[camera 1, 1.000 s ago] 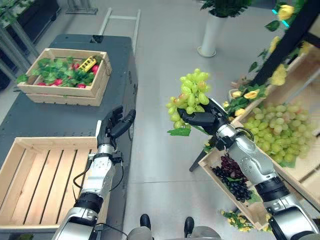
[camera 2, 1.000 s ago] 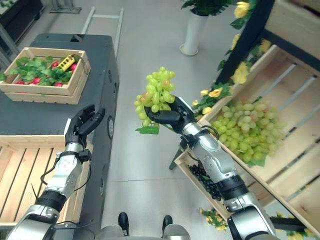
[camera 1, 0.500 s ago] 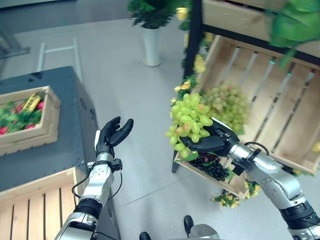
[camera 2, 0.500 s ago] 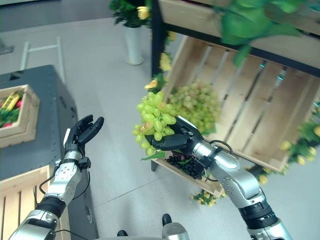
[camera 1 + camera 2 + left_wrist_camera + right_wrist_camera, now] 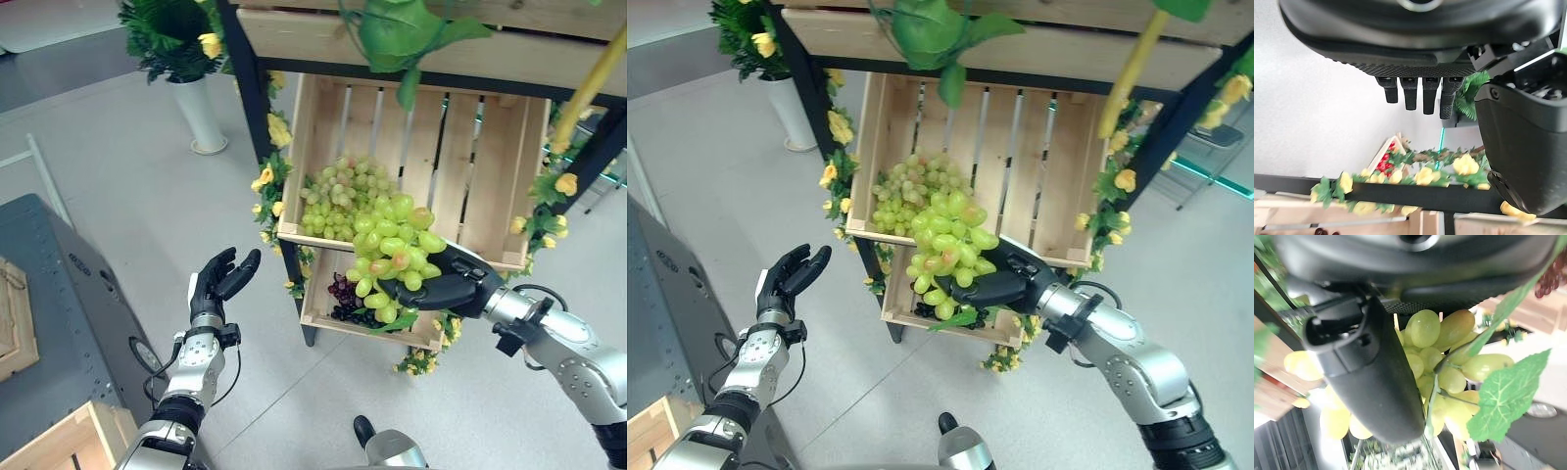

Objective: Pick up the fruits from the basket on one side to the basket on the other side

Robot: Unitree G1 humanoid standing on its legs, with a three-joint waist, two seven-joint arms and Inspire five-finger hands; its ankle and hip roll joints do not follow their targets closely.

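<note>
We see the right hand (image 5: 453, 290) with its fingers and thumb curled round a bunch of green grapes (image 5: 394, 257), a green leaf (image 5: 1503, 404) hanging from its stem. We hold the bunch in the air in front of a tilted wooden crate (image 5: 495, 162) on a dark shelf frame; more green grapes (image 5: 338, 196) lie in that crate, toward its lower left corner. Below it, a second wooden crate (image 5: 323, 284) holds dark purple grapes (image 5: 345, 299). Yellow flowers (image 5: 266, 176) and greenery trail along the frame. Our left hand (image 5: 217, 284) is raised over the grey floor (image 5: 127, 196) with relaxed, slightly bent fingers, holding nothing. A white vase (image 5: 201, 117) with a plant stands farther back.
</note>
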